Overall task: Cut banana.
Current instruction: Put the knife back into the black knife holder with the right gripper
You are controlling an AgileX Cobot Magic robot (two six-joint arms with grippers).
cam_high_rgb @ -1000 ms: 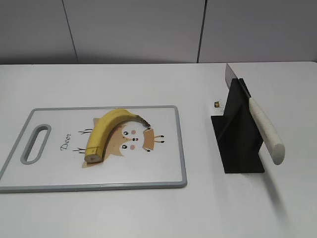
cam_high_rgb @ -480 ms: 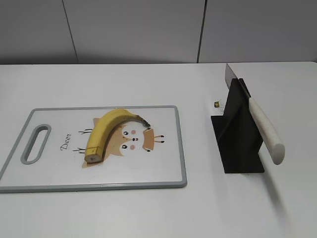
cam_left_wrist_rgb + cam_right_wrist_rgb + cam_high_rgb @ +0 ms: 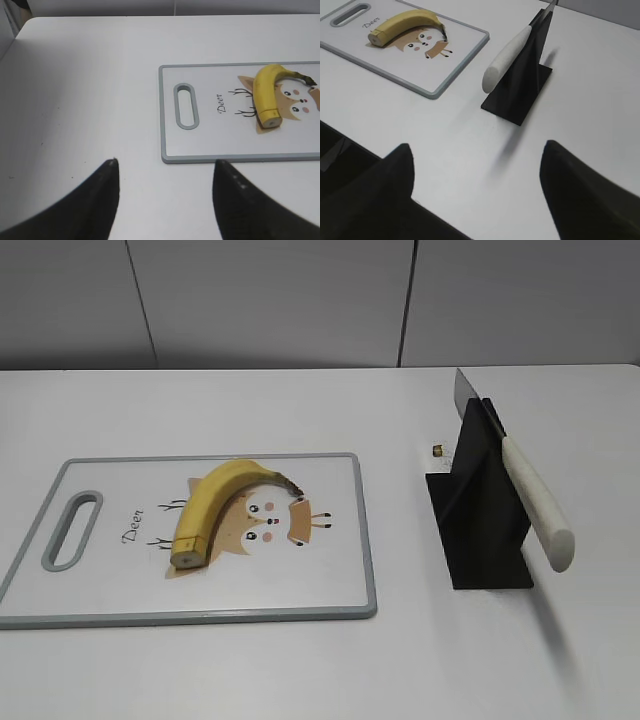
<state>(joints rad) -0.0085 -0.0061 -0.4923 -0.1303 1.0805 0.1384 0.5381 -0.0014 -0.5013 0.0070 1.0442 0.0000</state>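
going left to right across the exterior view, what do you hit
cutting board handle slot → "Deer" lettering → banana → cutting board's right edge → small brass-coloured object → black knife stand → knife's white handle

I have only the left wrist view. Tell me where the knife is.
Observer: The white-handled steel knife rests on a black angled stand, to the right of the grey-rimmed white cutting board and apart from it.
Operator: Report the right gripper.
Observer: The right gripper is open and empty, on the near side of the stand, touching nothing.
Operator: Give the handle's direction.
Observer: The handle points toward the near table edge, raised off the table; the blade points away.
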